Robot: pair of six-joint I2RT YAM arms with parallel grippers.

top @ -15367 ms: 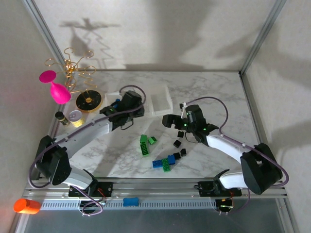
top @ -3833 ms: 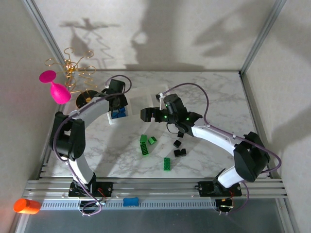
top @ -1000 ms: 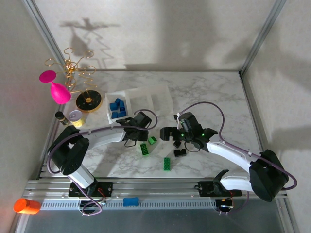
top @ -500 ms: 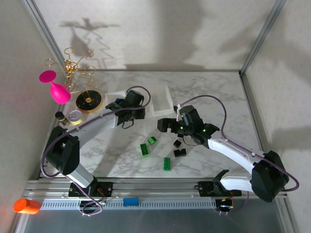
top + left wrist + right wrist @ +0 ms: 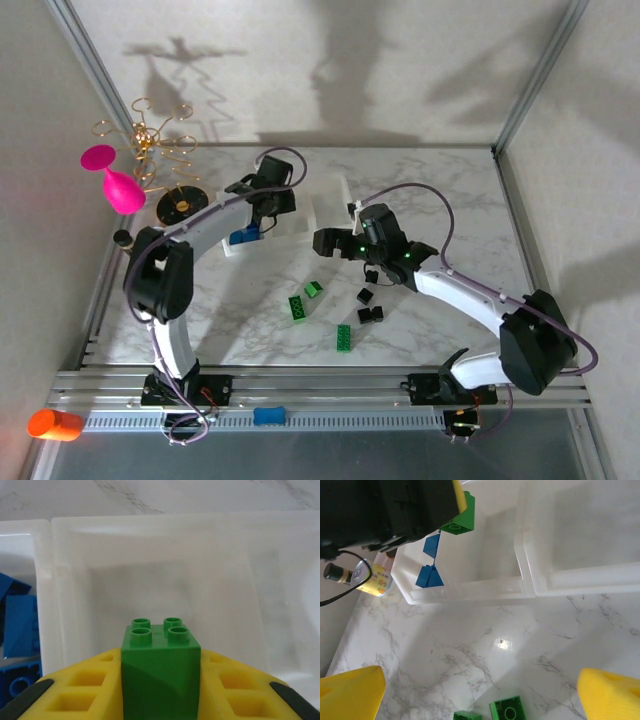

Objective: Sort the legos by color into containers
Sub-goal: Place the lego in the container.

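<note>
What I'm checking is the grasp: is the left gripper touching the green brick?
Touching. The left wrist view shows the green brick clamped between the left gripper's yellow fingers, flush against both sides, no gap.

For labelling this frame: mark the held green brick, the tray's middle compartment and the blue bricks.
green brick [image 5: 160, 675], left wrist view, on its front face.
middle compartment [image 5: 170, 587], left wrist view, on its bare floor.
blue bricks [image 5: 21, 625], left wrist view, on the face of one brick.

Left pincer [image 5: 266, 208] gripping green lego [image 5: 160, 670]; right pincer [image 5: 325, 243] spread.
</note>
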